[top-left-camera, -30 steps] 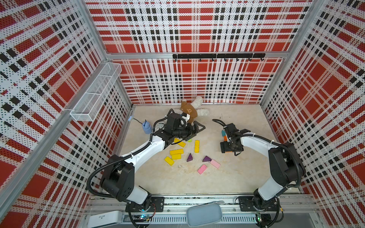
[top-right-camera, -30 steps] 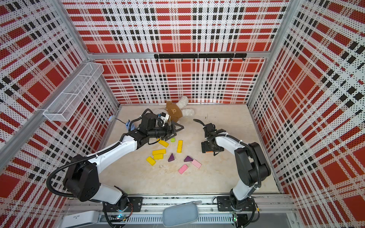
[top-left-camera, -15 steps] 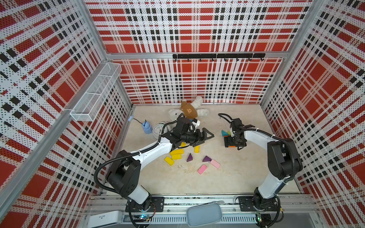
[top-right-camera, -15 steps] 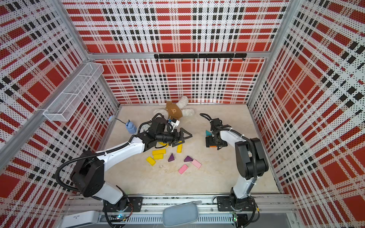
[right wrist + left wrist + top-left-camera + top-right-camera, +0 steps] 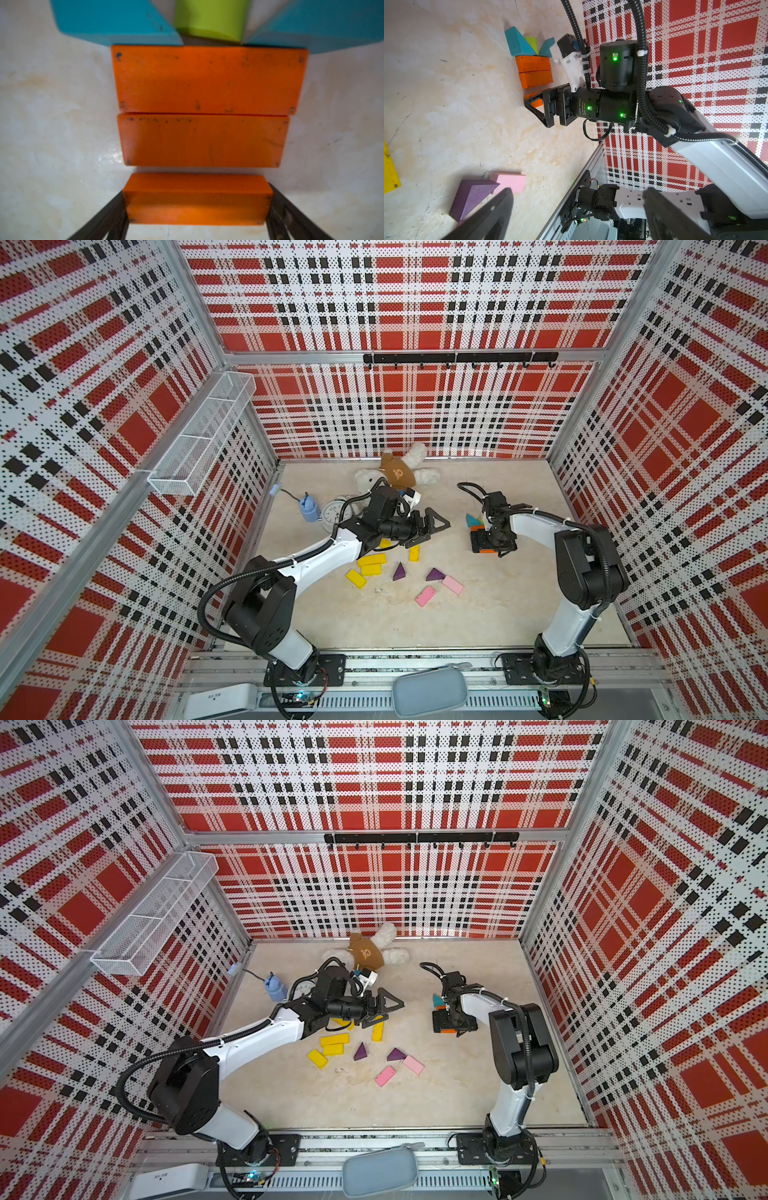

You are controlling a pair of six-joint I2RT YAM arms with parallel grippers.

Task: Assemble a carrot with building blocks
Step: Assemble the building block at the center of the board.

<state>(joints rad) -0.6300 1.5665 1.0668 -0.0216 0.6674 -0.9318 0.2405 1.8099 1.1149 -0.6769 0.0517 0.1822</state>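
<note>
My right gripper is shut on an orange block, one finger at each end, low over the table. A narrow gap separates that block from two orange blocks lying side by side. Beyond them are two teal triangles with a lime cylinder between. In both top views this group lies right of centre, with the right gripper on it. My left gripper hangs open and empty above the yellow blocks.
Loose purple triangles and pink blocks lie mid-table. A plush toy, a white alarm clock and a small blue object sit at the back left. A wire basket hangs on the left wall.
My left gripper has shifted slightly to the right, near the yellow blocks. The right gripper has shifted only slightly beside the orange blocks.
</note>
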